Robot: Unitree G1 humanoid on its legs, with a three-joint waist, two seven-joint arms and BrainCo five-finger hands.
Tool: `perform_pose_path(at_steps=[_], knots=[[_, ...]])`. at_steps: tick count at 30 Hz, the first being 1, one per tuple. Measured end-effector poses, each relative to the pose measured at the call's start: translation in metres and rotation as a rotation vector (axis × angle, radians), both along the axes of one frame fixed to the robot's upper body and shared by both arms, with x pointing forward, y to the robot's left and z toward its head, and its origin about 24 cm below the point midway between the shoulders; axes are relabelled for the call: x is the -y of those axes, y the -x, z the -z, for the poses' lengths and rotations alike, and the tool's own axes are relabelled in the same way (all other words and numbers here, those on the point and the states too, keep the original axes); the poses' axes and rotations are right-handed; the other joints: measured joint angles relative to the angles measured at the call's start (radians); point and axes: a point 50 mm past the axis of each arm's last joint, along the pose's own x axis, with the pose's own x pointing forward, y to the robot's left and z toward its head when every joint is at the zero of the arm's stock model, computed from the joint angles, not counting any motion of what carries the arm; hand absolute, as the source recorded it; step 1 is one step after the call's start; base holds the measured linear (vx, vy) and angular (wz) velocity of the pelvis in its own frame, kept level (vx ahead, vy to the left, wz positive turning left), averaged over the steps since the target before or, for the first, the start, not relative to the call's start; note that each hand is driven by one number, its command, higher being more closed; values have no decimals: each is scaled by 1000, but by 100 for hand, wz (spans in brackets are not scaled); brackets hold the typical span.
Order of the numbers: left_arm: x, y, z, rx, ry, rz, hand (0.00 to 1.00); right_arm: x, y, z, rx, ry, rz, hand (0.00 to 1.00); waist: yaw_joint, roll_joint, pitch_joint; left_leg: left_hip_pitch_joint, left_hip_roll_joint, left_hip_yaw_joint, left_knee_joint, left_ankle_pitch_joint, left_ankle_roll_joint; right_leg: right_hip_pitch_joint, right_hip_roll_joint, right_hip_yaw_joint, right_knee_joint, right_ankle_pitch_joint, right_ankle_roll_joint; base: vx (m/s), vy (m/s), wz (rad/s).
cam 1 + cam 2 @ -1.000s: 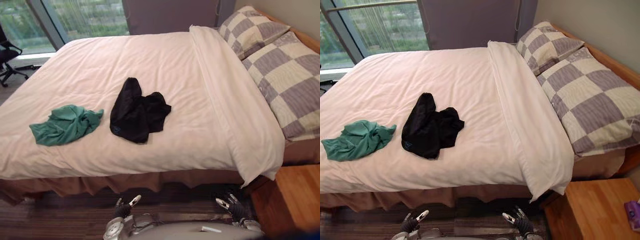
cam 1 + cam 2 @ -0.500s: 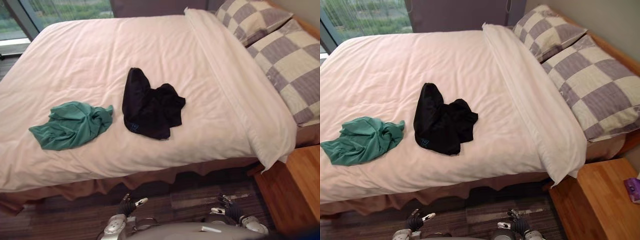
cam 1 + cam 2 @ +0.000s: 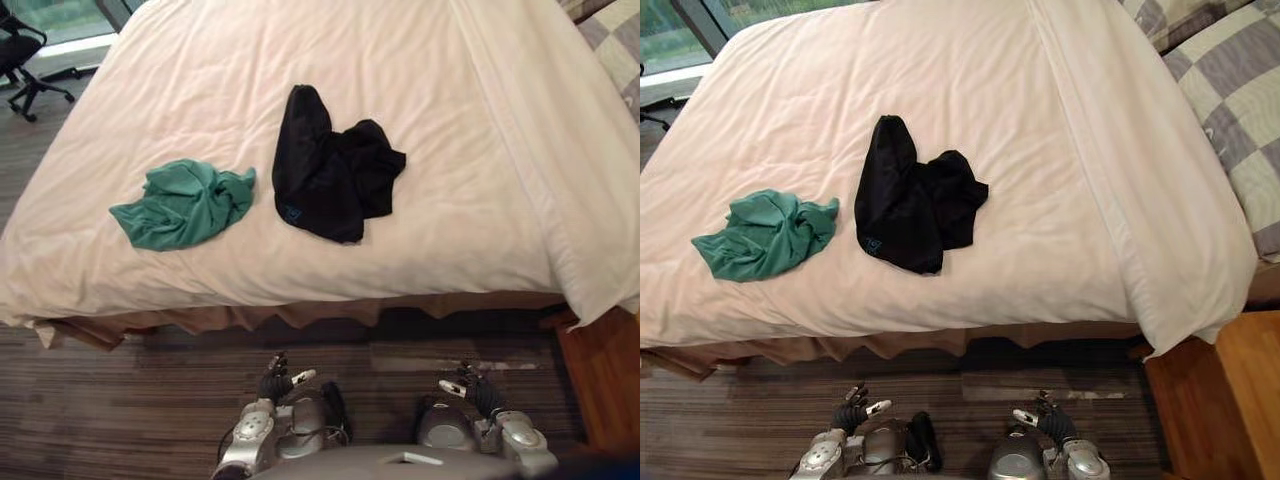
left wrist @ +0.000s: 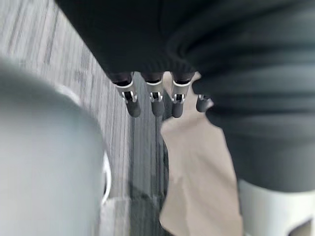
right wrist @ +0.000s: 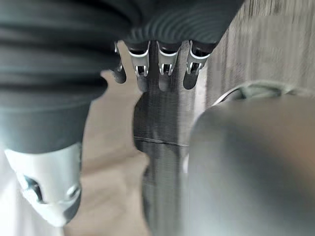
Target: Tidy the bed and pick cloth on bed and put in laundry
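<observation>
1. While both hands hang low above a striped carpet (image 3: 120, 400), a wide bed (image 3: 450, 130) under a white duvet spreads out ahead of them. A brown skirt (image 3: 250, 318) hangs from its near edge.
2. The left hand (image 3: 272, 385) has its fingers straight and relaxed and holds nothing. Its wrist view shows those fingers (image 4: 153, 101) in a row over the carpet, with a pale brown shape past them that cannot be made out.
3. The right hand (image 3: 470, 388) is just as slack and empty. In its own wrist view the fingers (image 5: 166, 73) point loosely down at the carpet.
4. A green cloth (image 3: 185, 205) lies crumpled on the duvet, ahead of the left hand and off to its outer side, well apart from it.
5. A black cloth (image 3: 335, 175) lies ahead between the two hands, nearer the left hand's line. It sits near the green cloth, with a strip of duvet between them.
6. To the right hand's outer side, a wooden nightstand (image 3: 1250, 390) stands by the bed's corner.
7. The right eye view takes in checked pillows (image 3: 1240, 110) at the head of the bed and a window (image 3: 660, 40) past the far corner.
8. The left eye view takes in a black office chair (image 3: 25, 55) on the floor, far ahead of the left hand.
</observation>
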Motion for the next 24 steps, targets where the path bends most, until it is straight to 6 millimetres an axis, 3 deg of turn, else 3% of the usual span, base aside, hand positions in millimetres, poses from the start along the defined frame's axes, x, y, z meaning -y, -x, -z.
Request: perform_pose_path(at_steps=[2,4,5,6,8,9,10,11,12,13,14,15,16,17,18,19,20,21,22,24], knots=[[0,-4,-2,17,14,-22,0,4,2,0,0,-5,40,0,-8,-38,5,-28,-46,-40,54,6,-2,-7,-97,-3,30,1,9,5,180,25],[-3,2,-1,11,27,-65,0,11,2,-1,7,0,64,0,-22,-22,-4,-29,71,-84,119,-33,-22,-3,-125,12,58,3,13,-7,214,-5],[-4,3,0,12,37,-91,0,16,3,-3,8,18,56,0,-35,-17,-7,-28,143,-132,126,-34,-30,-2,-153,18,83,1,29,-23,325,4],[-4,1,-1,21,42,-104,0,20,5,-3,2,40,33,0,-35,-16,-8,-28,187,-188,122,-29,-32,-6,-189,33,108,-2,70,-31,379,6],[0,2,-1,20,59,-105,0,24,11,-1,-24,66,8,0,-36,-7,-13,-22,209,-263,111,-25,-46,-9,-225,49,126,3,126,-7,515,8],[7,3,0,18,83,-107,0,27,15,0,-39,80,-8,0,-34,20,-23,-9,212,-282,89,-13,-94,5,-240,59,115,22,149,28,644,16],[10,3,1,21,91,-106,0,28,16,-1,-25,89,-8,0,-35,44,-29,7,212,-278,76,-63,-185,31,-242,54,87,50,151,62,770,30],[4,-1,-1,32,76,-96,0,17,18,4,-34,58,-5,0,-32,21,-24,1,188,-275,119,-123,-213,68,-268,62,40,99,145,5,908,24],[-4,-7,-5,53,28,-58,0,2,15,6,-29,19,-47,0,-9,-2,-31,-22,160,-257,161,-168,-173,89,-277,39,-65,274,64,-5,866,1],[-6,-7,-5,53,14,-48,0,-2,13,6,-29,13,-79,0,15,-2,-38,-21,166,-228,157,-174,-153,87,-271,20,-100,341,-24,-30,668,-43],[-8,-8,-6,59,0,-45,0,-7,8,6,-22,2,-116,0,49,1,-40,-6,167,-194,132,-171,-131,61,-266,-39,-105,398,-143,18,433,-57],[-19,-3,-6,47,-30,-74,0,-23,2,6,0,-23,-192,0,62,-10,-45,22,167,-180,79,-150,-102,46,-218,-90,-35,335,-106,47,465,-37],[-29,0,-6,26,-60,-69,0,-44,-1,4,36,-59,-270,0,57,-21,-51,53,163,-180,-5,-111,-82,52,-107,-114,11,232,-52,59,414,-5],[-33,0,-6,24,-67,-65,0,-55,-3,3,56,-79,-302,0,57,-24,-53,65,159,-180,-46,-95,-70,52,-50,-114,23,194,-49,58,353,23],[-33,-3,-7,30,-64,-53,0,-74,-8,-1,102,-111,-364,0,56,-28,-55,85,136,-182,-133,-51,-52,49,63,-110,18,120,-37,46,287,29],[-28,-7,-8,39,-48,-33,0,-86,-12,-7,142,-126,-416,0,53,-28,-56,93,100,-183,-203,-10,-32,44,141,-91,-30,66,-38,48,296,32],[-24,-8,-8,41,-40,-19,0,-91,-13,-9,155,-133,-427,0,51,-29,-58,93,81,-184,-225,11,-31,44,170,-66,-74,50,-46,77,237,34],[-15,-9,-6,36,-25,7,0,-97,-13,-10,162,-148,-430,0,49,-38,-62,90,39,-183,-251,33,-14,57,201,-9,-162,37,-83,73,178,28],[-5,-9,-5,30,-12,20,0,-96,-11,-7,141,-145,-424,0,43,-18,-56,92,22,-182,-267,47,-1,74,203,8,-193,66,-84,69,136,22],[3,-3,-2,9,2,34,0,-99,-10,-6,130,-147,-421,0,34,-17,-58,122,4,-178,-292,53,6,104,191,11,-217,75,-72,99,119,4]])
